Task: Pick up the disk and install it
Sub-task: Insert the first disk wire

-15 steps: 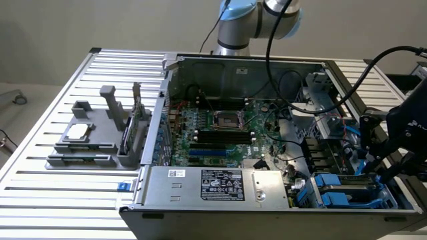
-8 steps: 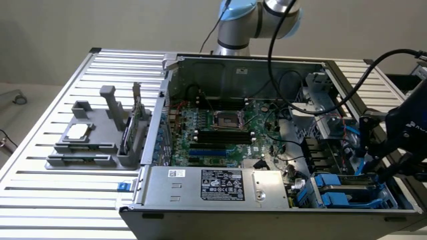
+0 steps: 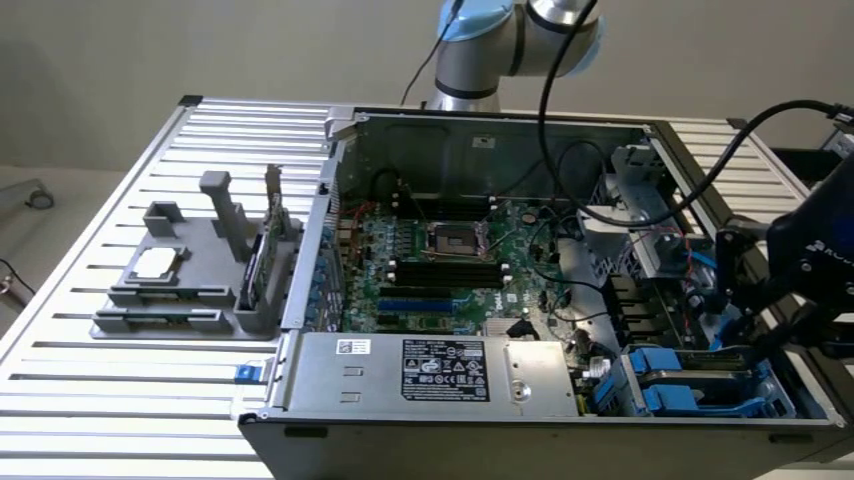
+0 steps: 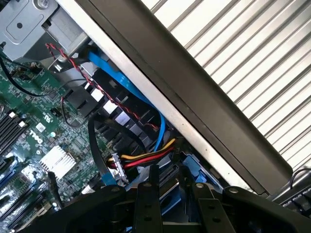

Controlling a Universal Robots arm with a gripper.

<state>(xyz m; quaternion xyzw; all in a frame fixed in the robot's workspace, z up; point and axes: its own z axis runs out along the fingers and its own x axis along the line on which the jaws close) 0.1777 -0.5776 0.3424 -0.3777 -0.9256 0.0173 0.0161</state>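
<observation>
Over on the exterior view's left, you've got the grey fixture (image 3: 174, 300) on the slatted table (image 3: 80, 330), w/ a small silver chip (image 3: 154, 265) sitting on it. Mid: open PC case w/ the motherboard (image 3: 441, 255), labelled PSU box (image 3: 427, 370) along the near edge. Far right, your gripper (image 3: 751, 335) is down at the drive bay (image 3: 694, 390) in the case's corner, part open, w/ nothing btwn the fingers (image 4: 148, 194).

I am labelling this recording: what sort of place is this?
Probably a robotics lab bench for computer assembly: an opened computer case lies on a slotted metal table, a robot arm rises beyond it, and a grey fixture holds parts.
</observation>
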